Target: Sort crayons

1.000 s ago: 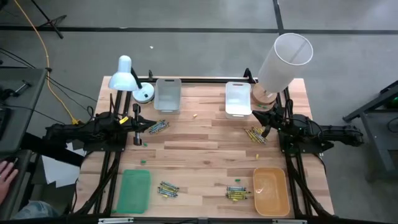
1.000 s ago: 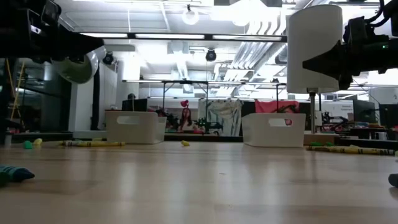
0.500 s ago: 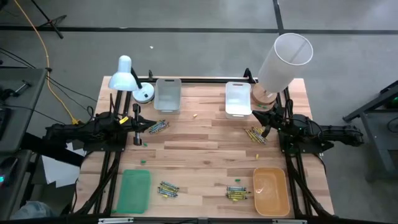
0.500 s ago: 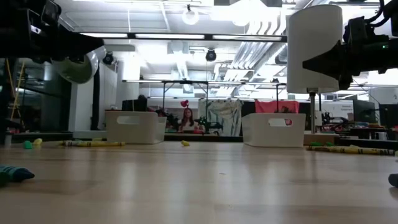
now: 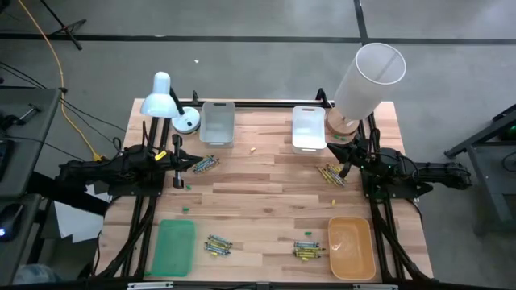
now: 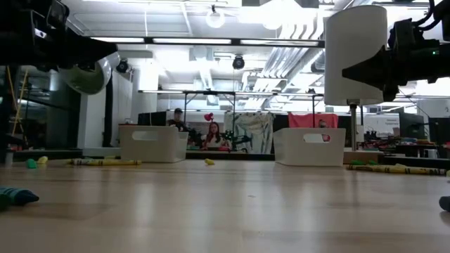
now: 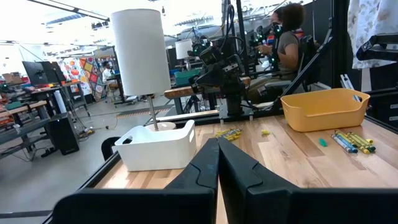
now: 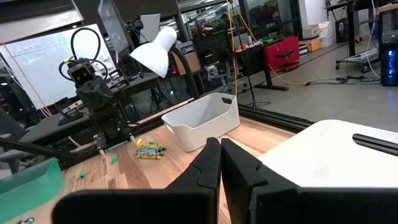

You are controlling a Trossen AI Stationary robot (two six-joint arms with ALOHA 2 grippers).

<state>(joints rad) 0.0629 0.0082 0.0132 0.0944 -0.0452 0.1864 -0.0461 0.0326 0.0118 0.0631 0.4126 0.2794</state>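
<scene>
Four crayon piles, both tools idle

Nothing on the bench (image 5: pixel 258 189) has moved since earlier frames; only background people shifted. Left tool (image 5: pixel 178 163) pressed together at 9 o'clock, right tool (image 5: pixel 345 166) pressed together at 3. Crayons (image 5: pixel 205 164) lie beside each tool and at 6, between green tray (image 5: pixel 174 246) and orange tray (image 5: pixel 351 246). White bins (image 5: pixel 218 122) and lamps (image 5: pixel 164 95) crowd 12.

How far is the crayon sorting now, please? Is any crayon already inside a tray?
Nothing looks done: the green tray, orange tray and both white bins show no crayons. Nothing is in hand: the left gripper and right gripper are shut and hold nothing. All four crayon piles lie on the table, waiting to be sorted.
</scene>
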